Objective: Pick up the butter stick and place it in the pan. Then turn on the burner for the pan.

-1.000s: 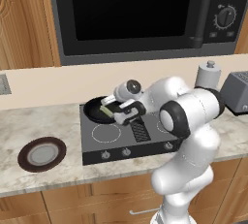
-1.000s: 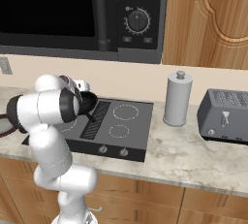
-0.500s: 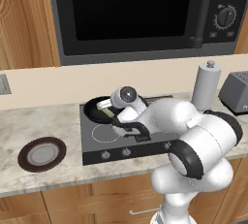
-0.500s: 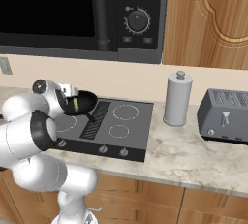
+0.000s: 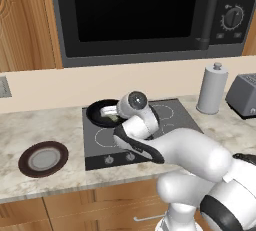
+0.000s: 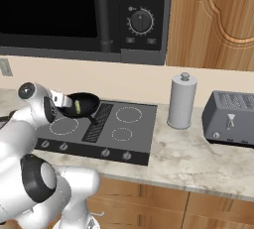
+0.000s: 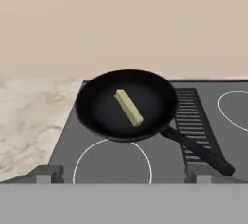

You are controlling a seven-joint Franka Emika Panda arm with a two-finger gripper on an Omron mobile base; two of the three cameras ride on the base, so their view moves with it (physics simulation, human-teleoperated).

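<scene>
Spanning the marble counter's (image 6: 198,161) middle, the dark glass cooktop (image 7: 213,143) carries the black pan (image 7: 127,105) on its rear left burner. Inside the pan lies the butter stick (image 7: 129,107), slanted across its floor. Pulled back toward the cooktop's front edge, the gripper (image 7: 118,174) stands spread wide, holding nothing.

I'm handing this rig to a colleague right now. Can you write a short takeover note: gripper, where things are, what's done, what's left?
Gripper: open, holding nothing, facing the pan from the front of the cooktop.
Butter stick: lying flat inside the pan.
Pan: on the rear left burner, handle toward the centre grille.
Done: butter is in the pan.
Left: turn on the burner under the pan with its knob; the knobs line the front edge. Which knob serves that burner I cannot tell.
</scene>
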